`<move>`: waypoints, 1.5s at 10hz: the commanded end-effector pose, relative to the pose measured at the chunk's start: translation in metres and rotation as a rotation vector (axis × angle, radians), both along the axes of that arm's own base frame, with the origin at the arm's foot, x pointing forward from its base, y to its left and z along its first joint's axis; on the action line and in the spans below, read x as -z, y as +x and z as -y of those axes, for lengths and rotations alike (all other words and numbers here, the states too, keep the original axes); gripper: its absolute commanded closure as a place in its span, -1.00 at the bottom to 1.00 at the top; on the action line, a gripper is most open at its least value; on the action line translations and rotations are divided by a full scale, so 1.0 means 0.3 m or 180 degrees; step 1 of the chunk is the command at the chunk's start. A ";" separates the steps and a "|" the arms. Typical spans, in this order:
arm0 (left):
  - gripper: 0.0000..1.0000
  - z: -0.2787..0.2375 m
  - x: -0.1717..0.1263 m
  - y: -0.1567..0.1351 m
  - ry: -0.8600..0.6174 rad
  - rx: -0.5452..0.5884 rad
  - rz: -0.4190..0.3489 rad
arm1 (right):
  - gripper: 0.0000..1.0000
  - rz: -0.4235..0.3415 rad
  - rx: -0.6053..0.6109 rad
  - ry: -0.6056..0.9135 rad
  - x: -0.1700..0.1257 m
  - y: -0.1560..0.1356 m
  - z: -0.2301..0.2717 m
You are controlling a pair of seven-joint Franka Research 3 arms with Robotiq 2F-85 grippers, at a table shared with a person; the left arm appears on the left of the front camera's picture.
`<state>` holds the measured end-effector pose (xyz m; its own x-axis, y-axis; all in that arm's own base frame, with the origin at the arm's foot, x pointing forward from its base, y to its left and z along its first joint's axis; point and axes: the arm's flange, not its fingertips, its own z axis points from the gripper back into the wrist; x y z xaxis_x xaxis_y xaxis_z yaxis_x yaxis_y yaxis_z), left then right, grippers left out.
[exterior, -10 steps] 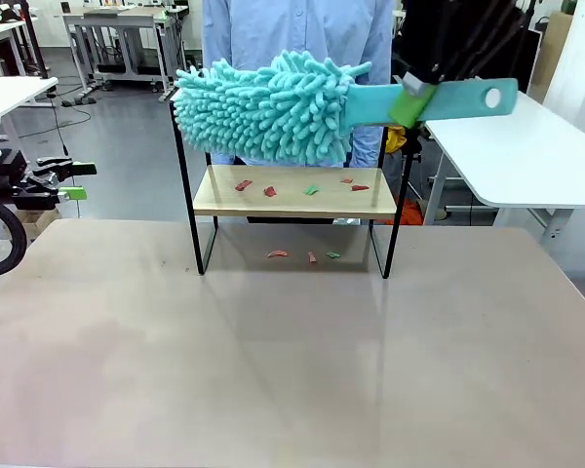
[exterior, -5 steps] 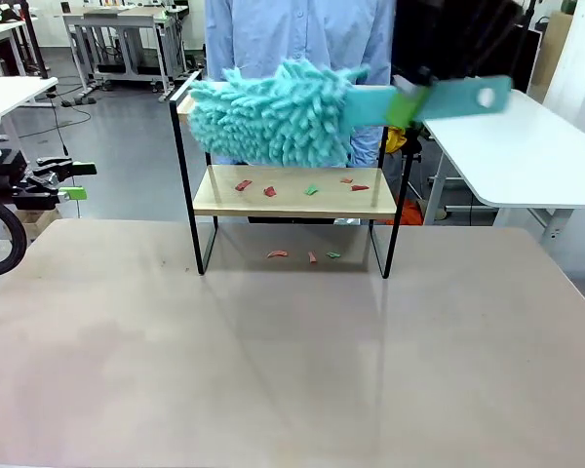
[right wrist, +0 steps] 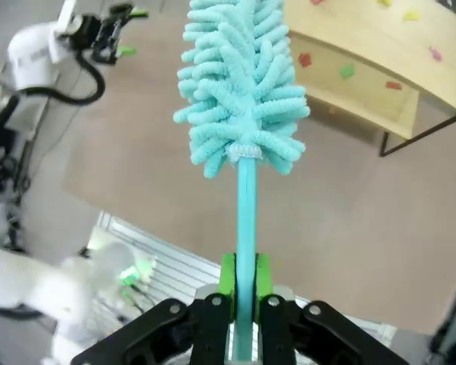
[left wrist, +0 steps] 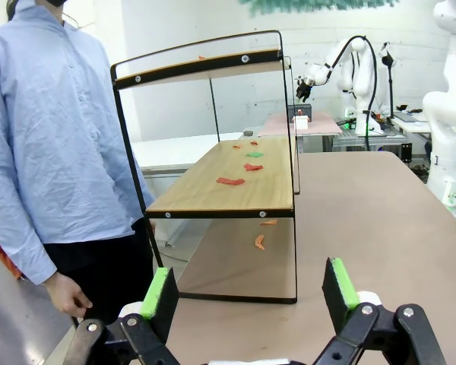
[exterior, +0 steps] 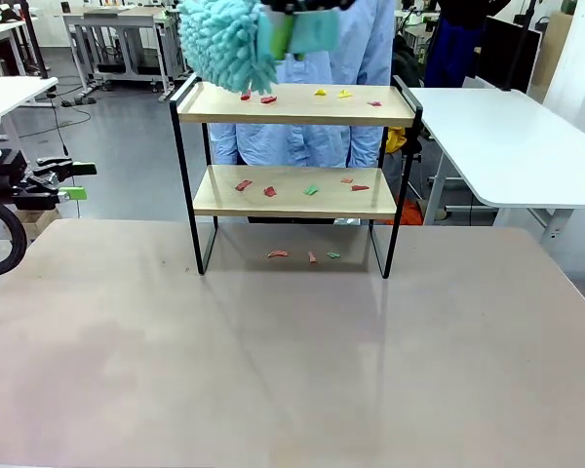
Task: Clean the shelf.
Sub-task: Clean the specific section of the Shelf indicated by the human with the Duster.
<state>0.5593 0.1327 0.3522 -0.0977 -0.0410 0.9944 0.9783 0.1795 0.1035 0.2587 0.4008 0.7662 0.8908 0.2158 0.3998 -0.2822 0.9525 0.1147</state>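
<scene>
Left gripper [exterior: 78, 181]: at the far left, off the table edge, pincer wide apart and empty; green pads on black fingers, aimed at the shelf's end in the left wrist view [left wrist: 249, 293].
Duster [exterior: 224, 39]: turquoise chenille head, thick soft noodle strands, above the left end of the top board; contact with the wood cannot be told. It probably weighs little and gives under pressure.
Duster handle [right wrist: 245, 213]: flat turquoise strip, smooth, likely stiff plastic.
Right gripper [right wrist: 243, 283]: pincer narrow, clamped on the duster handle partway along; it sits high over the middle of the shelf's top in the front view.
Shelf [exterior: 292, 115]: stands at the far middle of the table, upright, person just behind it. Two light wooden boards, smooth and flat, in a thin black metal frame with raised side rails and open loop feet.
Shelf, handling: judged light and rigid, not fragile; its slim feet may slide or tip under a hard sideways sweep. Best taken by a black upright or a side rail, if steadying is needed.
Scraps [exterior: 319, 94]: small red, yellow and green flat bits, scattered on the top board, on the lower board and on the table beneath; likely featherlight.
Table [exterior: 273, 370]: broad, matte, pale beige.
Person [left wrist: 53, 137]: light blue shirt, one hand hanging low at their side.
</scene>
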 end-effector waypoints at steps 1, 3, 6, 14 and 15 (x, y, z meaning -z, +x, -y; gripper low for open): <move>-1.00 0.003 -0.008 -0.007 -0.0005 -0.0002 0.0042 | 0.74 0.0100 0.0407 0.0059 -0.008 0.085 -0.163; -1.00 0.003 -0.008 -0.007 -0.0005 -0.0002 0.0042 | 0.74 0.0209 0.0696 0.0170 0.001 0.163 -0.280; -1.00 0.003 -0.008 -0.007 -0.0005 -0.0002 0.0042 | 0.74 0.0220 0.0963 0.0251 0.082 0.314 -0.376; -1.00 0.003 -0.008 -0.007 -0.0005 -0.0002 0.0042 | 0.74 0.0071 0.1186 0.0280 0.263 0.465 -0.405; -1.00 0.003 -0.008 -0.007 -0.0005 -0.0002 0.0042 | 0.74 -0.0004 0.1168 0.0287 0.285 0.464 -0.395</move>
<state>0.5594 0.1328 0.3520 -0.0974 -0.0411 0.9944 0.9783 0.1796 0.1033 0.4016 0.5202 0.6794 0.8951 -0.1251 0.4279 0.0505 0.9821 0.1815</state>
